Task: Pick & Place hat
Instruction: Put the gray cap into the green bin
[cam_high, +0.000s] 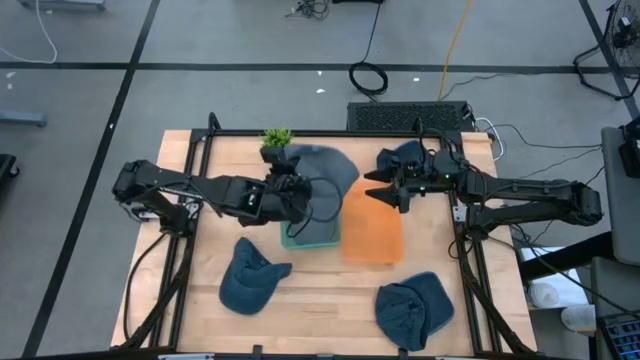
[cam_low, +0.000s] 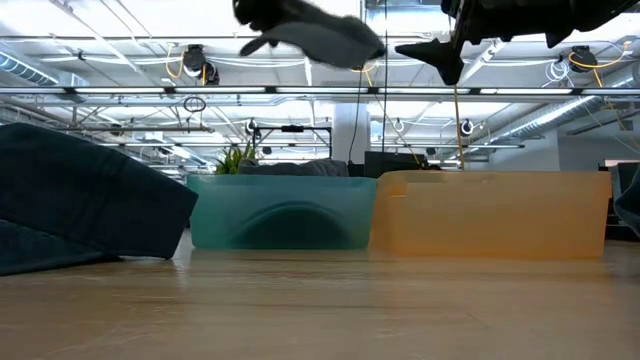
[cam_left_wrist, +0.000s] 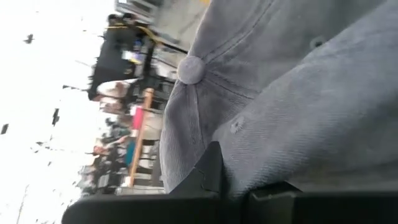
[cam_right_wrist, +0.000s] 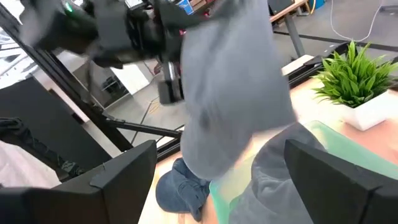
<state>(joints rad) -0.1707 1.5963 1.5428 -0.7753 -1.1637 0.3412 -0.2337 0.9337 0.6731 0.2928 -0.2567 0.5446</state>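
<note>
Grey hat (cam_high: 322, 168) hangs from your left pincer (cam_high: 284, 186), which is clamped tight on it and holds it up over the teal bin (cam_high: 296, 237). Your right pincer (cam_high: 385, 193) waits with its fingers spread wide and nothing between them, above the orange bin (cam_high: 372, 238). Two more hats (cam_high: 250, 277) lie on the wooden surface (cam_high: 320, 300) near its front edge.

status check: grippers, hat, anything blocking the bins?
Left gripper shut on grey fabric cap, lifted above teal plastic bin. Right gripper open, empty, above orange plastic bin. Nothing seen blocking the bins.
</note>
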